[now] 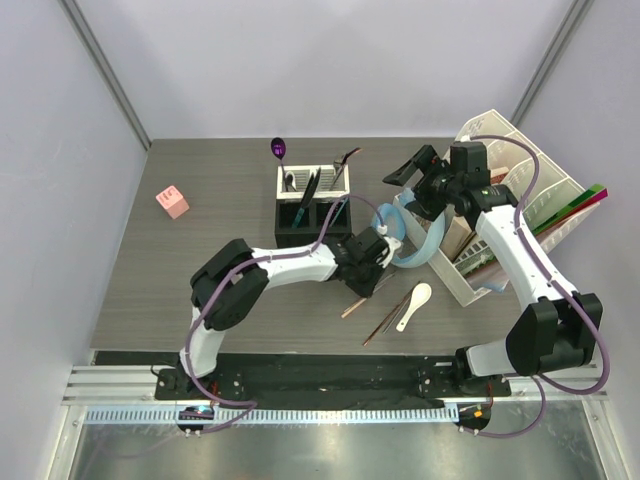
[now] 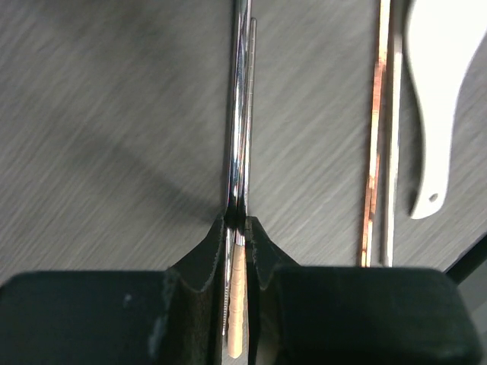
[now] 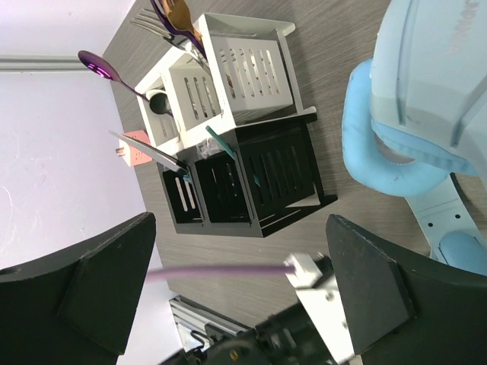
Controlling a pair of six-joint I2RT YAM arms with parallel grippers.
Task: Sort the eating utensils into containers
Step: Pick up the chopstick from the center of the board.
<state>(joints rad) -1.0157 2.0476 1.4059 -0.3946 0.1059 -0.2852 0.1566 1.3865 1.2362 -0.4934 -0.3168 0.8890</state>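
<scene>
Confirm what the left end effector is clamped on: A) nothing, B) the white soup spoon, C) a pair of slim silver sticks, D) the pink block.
C: in the left wrist view the left end effector has its jaws pinched tight on the slim silver sticks, while the white soup spoon lies untouched off to the side.

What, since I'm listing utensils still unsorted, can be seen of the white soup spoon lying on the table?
The white soup spoon looks like glossy ceramic, one piece: a rounded bowl and a broad handle with a small hole near its tip. It lies flat on the grey wood-grain table, bowl toward the far side, right of thin copper-coloured sticks. Nothing grips it.
</scene>
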